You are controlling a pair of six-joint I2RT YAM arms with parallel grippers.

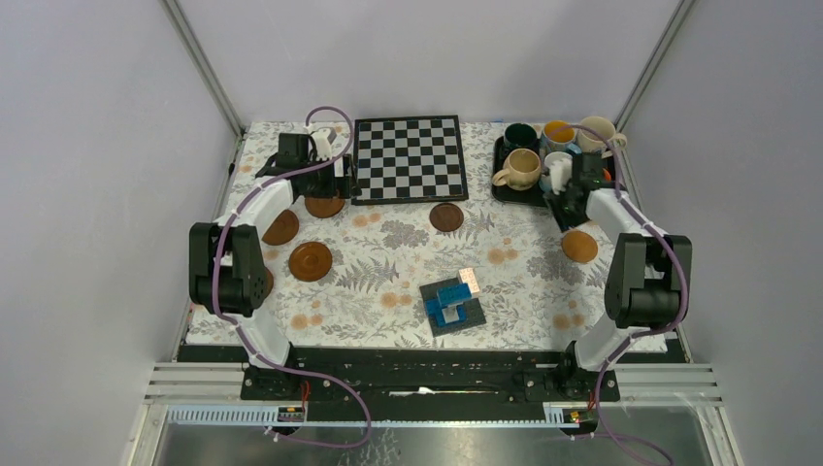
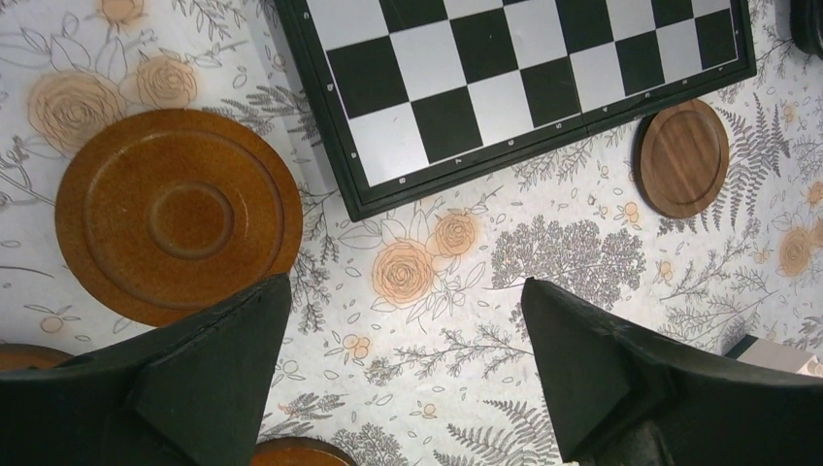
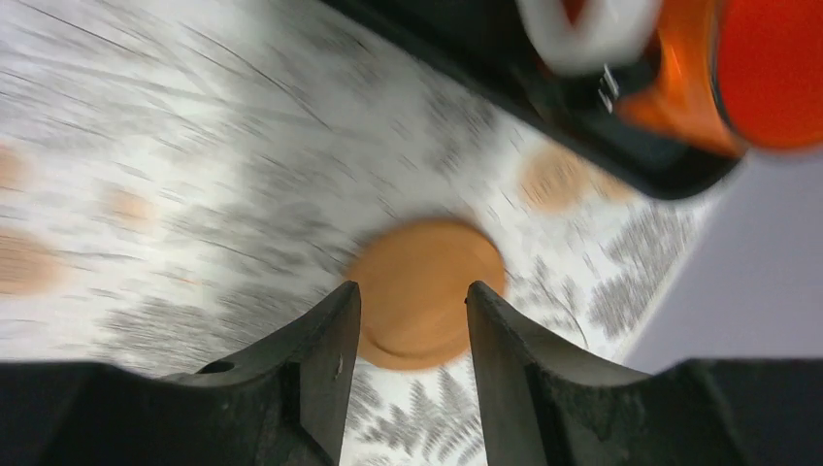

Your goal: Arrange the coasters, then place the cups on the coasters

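Floral tablecloth (image 1: 388,272) with scattered coasters (image 1: 310,261)

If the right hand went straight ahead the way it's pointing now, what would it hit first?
Probably the light brown round wooden coaster lying flat on the floral tablecloth, framed between the fingers of the right hand. Blur makes depth uncertain.

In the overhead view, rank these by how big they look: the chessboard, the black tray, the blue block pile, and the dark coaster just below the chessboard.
1. the chessboard, clearly largest
2. the black tray
3. the blue block pile
4. the dark coaster, smallest
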